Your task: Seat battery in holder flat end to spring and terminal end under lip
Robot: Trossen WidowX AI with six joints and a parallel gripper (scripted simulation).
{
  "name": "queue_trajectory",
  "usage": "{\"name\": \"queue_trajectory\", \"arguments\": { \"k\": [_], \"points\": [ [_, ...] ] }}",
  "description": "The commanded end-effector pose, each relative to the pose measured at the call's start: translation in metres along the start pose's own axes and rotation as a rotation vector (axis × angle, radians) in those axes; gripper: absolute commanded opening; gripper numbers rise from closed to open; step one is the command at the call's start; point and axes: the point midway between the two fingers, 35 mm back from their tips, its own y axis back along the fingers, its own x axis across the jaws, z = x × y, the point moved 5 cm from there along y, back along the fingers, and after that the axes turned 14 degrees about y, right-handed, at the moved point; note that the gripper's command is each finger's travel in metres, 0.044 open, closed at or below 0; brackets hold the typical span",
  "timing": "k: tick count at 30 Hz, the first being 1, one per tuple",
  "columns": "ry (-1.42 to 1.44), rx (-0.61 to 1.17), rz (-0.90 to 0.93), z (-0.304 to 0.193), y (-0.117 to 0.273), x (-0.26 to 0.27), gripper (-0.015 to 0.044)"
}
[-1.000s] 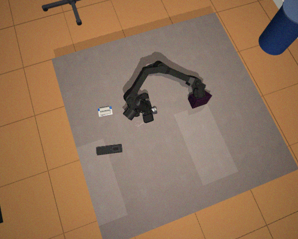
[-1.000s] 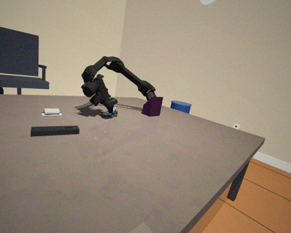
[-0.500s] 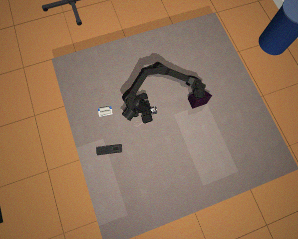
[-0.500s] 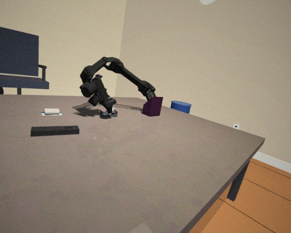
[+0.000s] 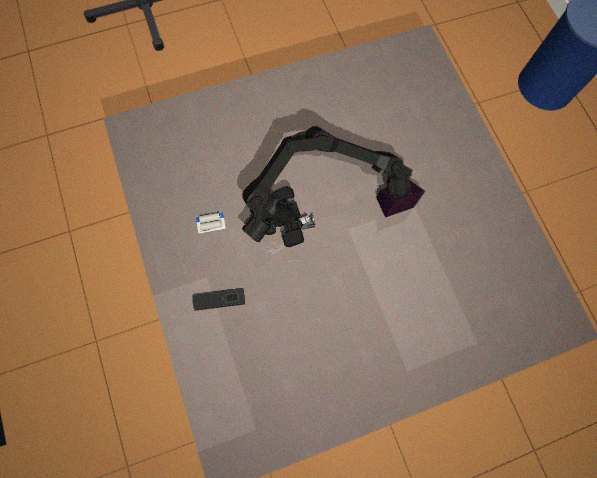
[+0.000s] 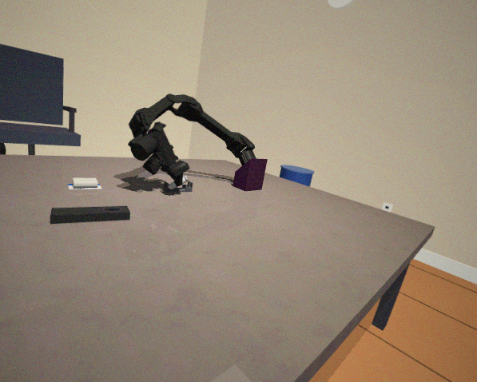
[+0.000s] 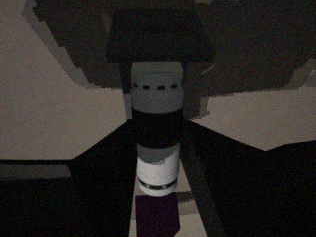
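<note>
While its fingers are clamped on the battery (image 7: 157, 135), the tool (image 5: 305, 222) sits low over the bench (image 5: 442, 154) just left of centre in the top view, nearly touching the surface in the exterior view (image 6: 182, 184). From the wrist camera the battery runs up the middle of the frame, a grey end uppermost, a dark band at the grip and a pale band below, with the dark fingers flanking it on both sides. Directly above the battery's upper end lies a dark blocky shape that seems to be the holder (image 7: 159, 35), though the frame is too dim to tell whether the two touch.

Behind the tool, the arm (image 6: 197, 114) rises from a purple base block (image 6: 251, 174), arches high to an elbow near the upper centre of the exterior frame, then folds steeply down, the wrist pitched toward the bench.

Farther left on the bench rest a small white-and-blue pack (image 5: 209, 222) and, toward the lower left, a flat black bar (image 5: 218, 298), both well apart from the tool.
</note>
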Motion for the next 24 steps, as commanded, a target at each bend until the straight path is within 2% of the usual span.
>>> {"name": "queue_trajectory", "arguments": {
  "k": [1,24],
  "points": [
    [-0.009,-0.012,0.002,0.0044,0.0027,-0.0008,0.0077],
    [-0.004,-0.065,-0.004,0.0063,0.0023,0.0001,0.0077]
  ]
}}
